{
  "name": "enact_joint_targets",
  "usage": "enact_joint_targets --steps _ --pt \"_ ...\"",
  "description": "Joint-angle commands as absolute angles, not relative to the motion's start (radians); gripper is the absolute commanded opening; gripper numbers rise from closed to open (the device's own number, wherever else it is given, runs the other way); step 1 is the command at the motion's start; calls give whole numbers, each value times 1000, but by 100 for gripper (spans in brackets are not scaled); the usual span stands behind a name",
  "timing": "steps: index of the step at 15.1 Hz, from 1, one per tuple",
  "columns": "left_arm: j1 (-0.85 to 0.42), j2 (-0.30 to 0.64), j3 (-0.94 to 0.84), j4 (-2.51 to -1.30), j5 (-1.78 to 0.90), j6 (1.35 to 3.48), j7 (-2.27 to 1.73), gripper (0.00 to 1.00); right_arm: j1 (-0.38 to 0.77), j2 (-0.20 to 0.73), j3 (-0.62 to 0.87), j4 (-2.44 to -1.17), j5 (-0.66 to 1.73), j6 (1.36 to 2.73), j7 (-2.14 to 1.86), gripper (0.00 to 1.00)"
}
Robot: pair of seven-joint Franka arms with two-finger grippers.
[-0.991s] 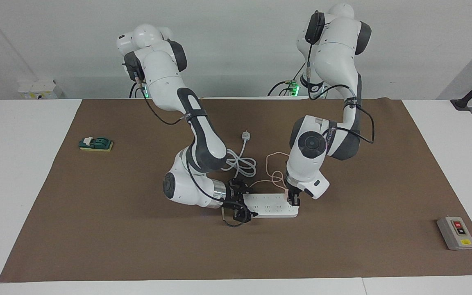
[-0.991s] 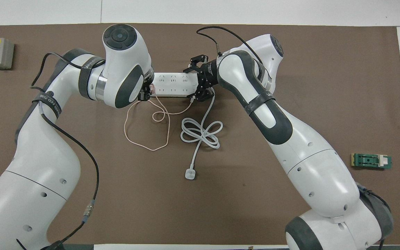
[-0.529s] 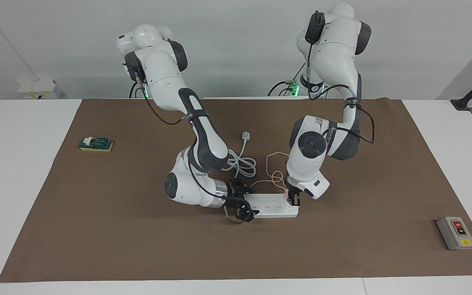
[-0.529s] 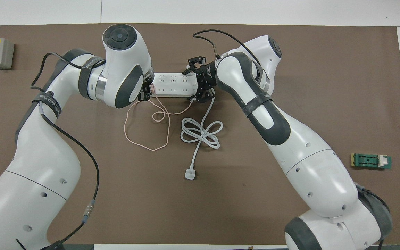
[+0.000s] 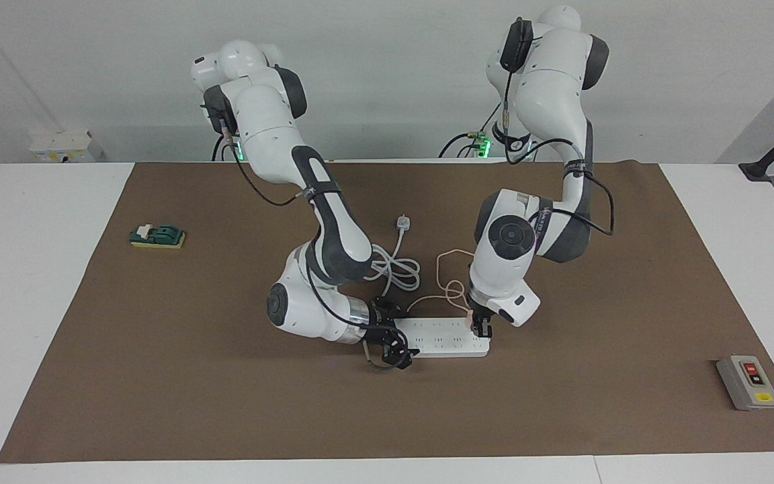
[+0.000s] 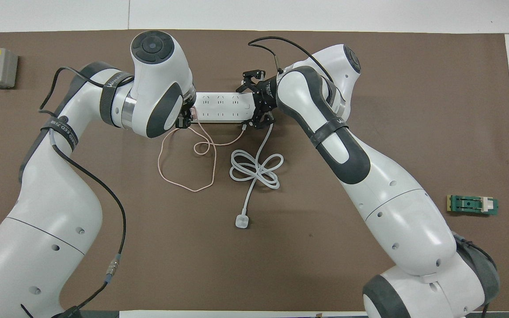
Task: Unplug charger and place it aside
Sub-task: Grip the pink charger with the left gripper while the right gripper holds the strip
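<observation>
The white power strip (image 5: 442, 338) lies on the brown mat, also in the overhead view (image 6: 221, 107). The pale pink charger (image 5: 469, 314) is plugged in at the strip's end toward the left arm, barely showing in the overhead view (image 6: 195, 115). Its thin pink cable (image 5: 449, 288) loops on the mat nearer to the robots (image 6: 187, 165). My left gripper (image 5: 480, 327) points down and is shut on the charger (image 6: 185, 120). My right gripper (image 5: 392, 343) is open, low at the strip's other end, its jaws straddling that end (image 6: 254, 102).
A thick white cord (image 5: 395, 267) with a white plug (image 5: 402, 222) lies coiled nearer to the robots than the strip (image 6: 254, 170). A grey switch box (image 5: 748, 382) sits toward the left arm's end. A green block (image 5: 157, 236) sits toward the right arm's end.
My right gripper has shifted slightly back and forth at the strip's end and sits a little lower. The left gripper, charger and strip have not moved.
</observation>
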State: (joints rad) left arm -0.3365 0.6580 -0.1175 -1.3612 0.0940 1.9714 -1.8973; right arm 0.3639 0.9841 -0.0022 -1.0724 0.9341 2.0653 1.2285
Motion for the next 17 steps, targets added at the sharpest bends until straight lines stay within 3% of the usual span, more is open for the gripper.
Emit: enact_joint_targets --steps 1,11,12,14,15,17 --pt "-350 650 -104 -1374 117 1973 -1884 0 356 1042 -5 -1013 902 2118 1218 100" --pt "-348 647 -104 -1371 117 1968 -1855 0 359 1060 -9 -977 899 2164 1224 100" --pt "-348 647 -104 -1371 117 1968 -1855 0 362 1060 -8 -982 899 2169 1223 90" --pt "-347 649 -104 -1371 117 1970 -1852 0 357 1058 -8 -991 900 2169 1220 53" --pt "-345 649 -104 -1371 117 1971 -1852 0 353 1060 -8 -992 900 2169 1220 48" --pt "-345 649 -104 -1371 117 1973 -1852 0 353 1060 -8 -1003 902 2195 1218 47"
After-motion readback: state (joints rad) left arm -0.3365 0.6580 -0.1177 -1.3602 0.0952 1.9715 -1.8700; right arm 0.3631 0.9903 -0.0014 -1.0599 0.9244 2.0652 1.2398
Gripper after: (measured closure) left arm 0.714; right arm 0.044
